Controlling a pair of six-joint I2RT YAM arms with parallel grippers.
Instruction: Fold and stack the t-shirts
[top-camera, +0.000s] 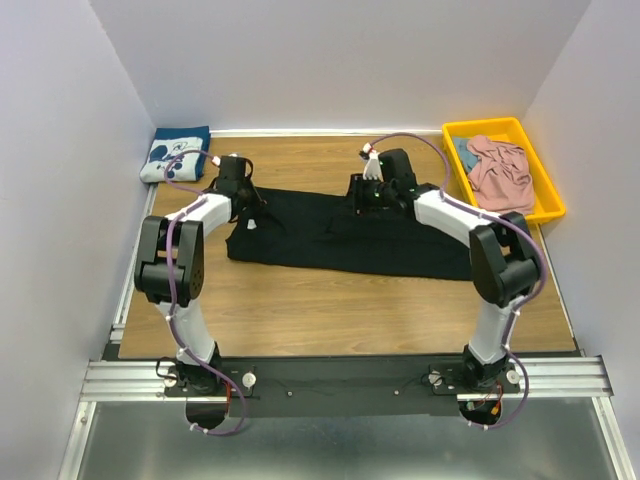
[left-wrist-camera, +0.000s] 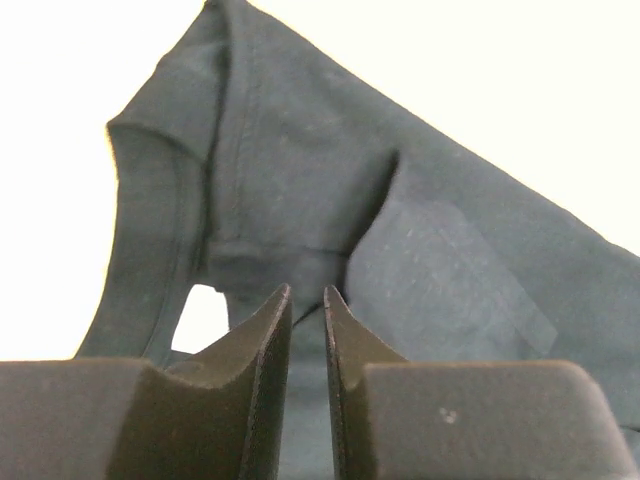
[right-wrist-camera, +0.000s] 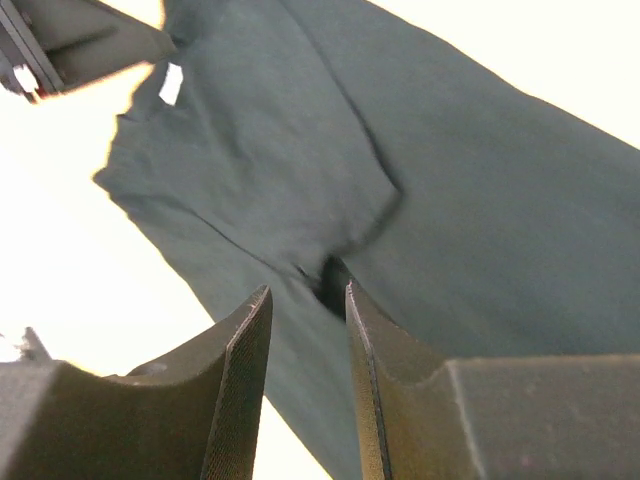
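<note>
The large black t-shirt (top-camera: 340, 240) lies as a long band across the middle of the table. Over its left end, by the collar, my left gripper (top-camera: 250, 207) hovers. In the left wrist view its jaws (left-wrist-camera: 307, 300) stand a narrow gap apart above the black cloth (left-wrist-camera: 450, 250), holding nothing. My right gripper (top-camera: 362, 195) is over the shirt's far edge near the middle. Its jaws (right-wrist-camera: 308, 295) are open above a crease in the cloth (right-wrist-camera: 470, 200). The navy t-shirt (top-camera: 175, 153) with the white print lies folded at the far left corner. The pink t-shirt (top-camera: 500, 170) is crumpled in a bin.
A yellow bin (top-camera: 548, 195) stands at the far right and also holds a bit of blue cloth (top-camera: 463, 152). White walls close in the table on three sides. A white label (right-wrist-camera: 171, 84) shows at the black shirt's collar, near the left gripper (right-wrist-camera: 60, 40).
</note>
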